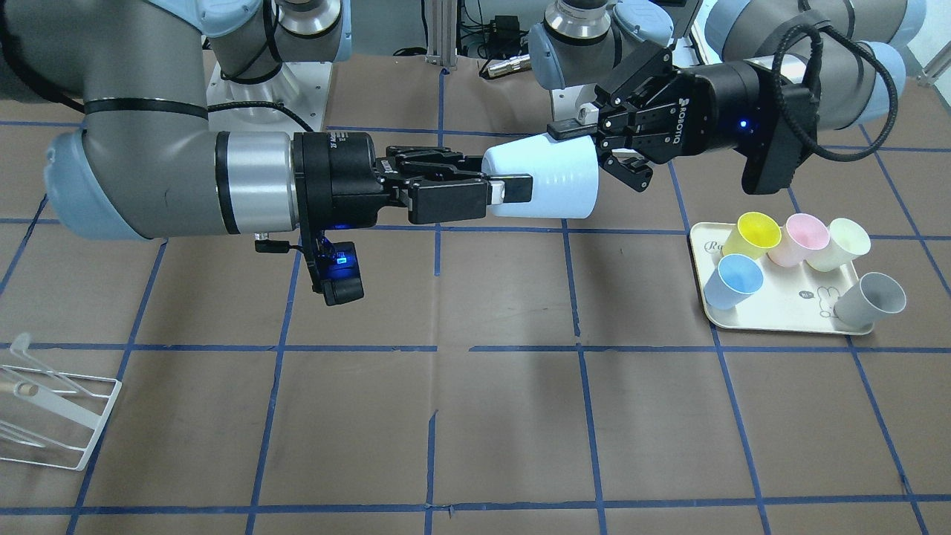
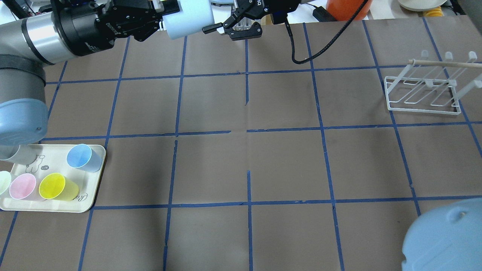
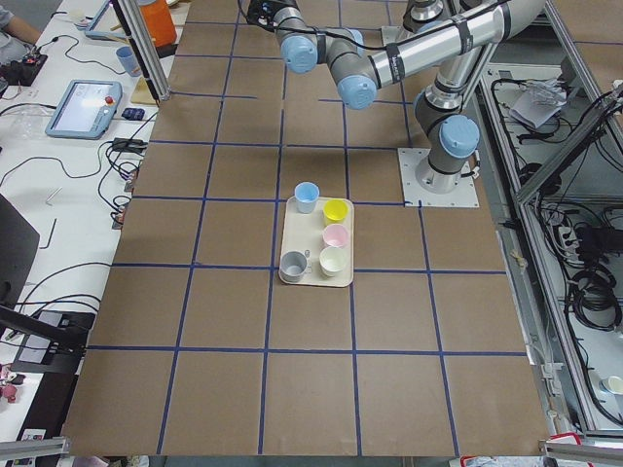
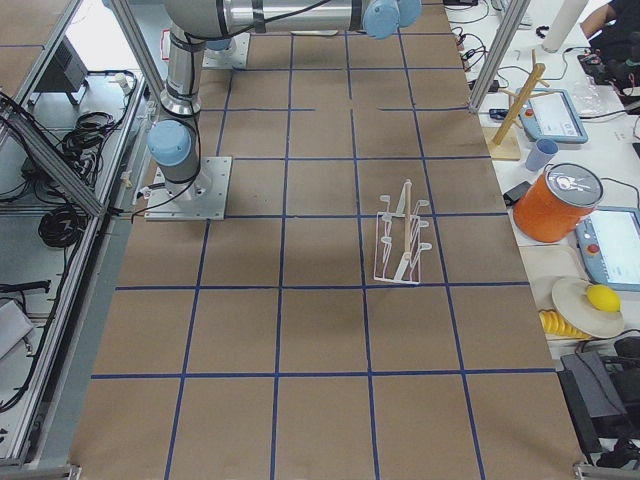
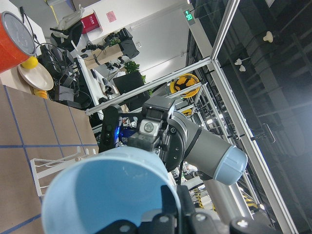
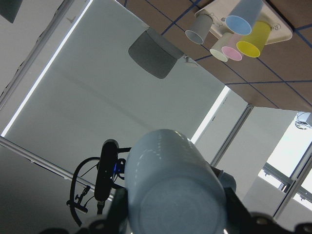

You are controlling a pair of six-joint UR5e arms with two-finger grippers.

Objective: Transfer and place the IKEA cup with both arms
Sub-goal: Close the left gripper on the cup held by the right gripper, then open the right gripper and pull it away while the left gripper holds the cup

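Note:
The IKEA cup (image 1: 553,174) is pale blue and hangs on its side in the air between both grippers, high over the far middle of the table (image 2: 188,17). My left gripper (image 1: 578,137) is shut on its rim, with one finger outside on the wall. The left wrist view shows the open mouth (image 5: 107,195) with a finger just inside it. My right gripper (image 1: 513,174) has its fingers on both sides of the narrow base and looks shut on it. The right wrist view shows the cup's base (image 6: 170,195).
A cream tray (image 1: 780,308) on my left side holds the second blue cup (image 1: 733,281) plus yellow (image 1: 752,234), pink (image 1: 799,238), cream (image 1: 839,244) and grey (image 1: 871,297) cups. A white wire rack (image 2: 425,90) stands on my right side.

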